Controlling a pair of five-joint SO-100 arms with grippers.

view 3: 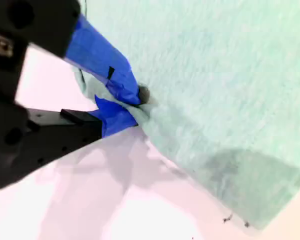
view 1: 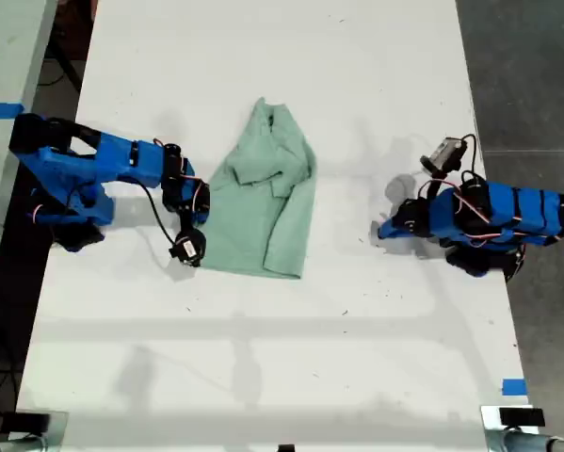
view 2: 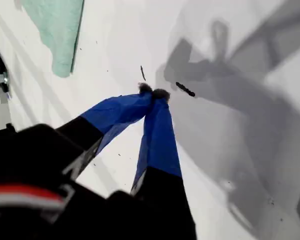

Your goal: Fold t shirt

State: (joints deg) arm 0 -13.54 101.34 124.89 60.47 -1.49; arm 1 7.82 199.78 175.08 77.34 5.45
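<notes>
My second claw (view 3: 134,107) pinches the t shirt (view 1: 267,193) edge.

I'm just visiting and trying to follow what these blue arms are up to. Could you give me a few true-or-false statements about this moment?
1. The t shirt lies on the white table. True.
2. My second claw has pinched an edge of the t shirt. True.
3. My first claw holds the t shirt too. False: it is shut on nothing, over bare table, apart from the shirt.
4. The t shirt is bright red. False: it is pale mint green.
5. Both arms are blue. True.
</notes>
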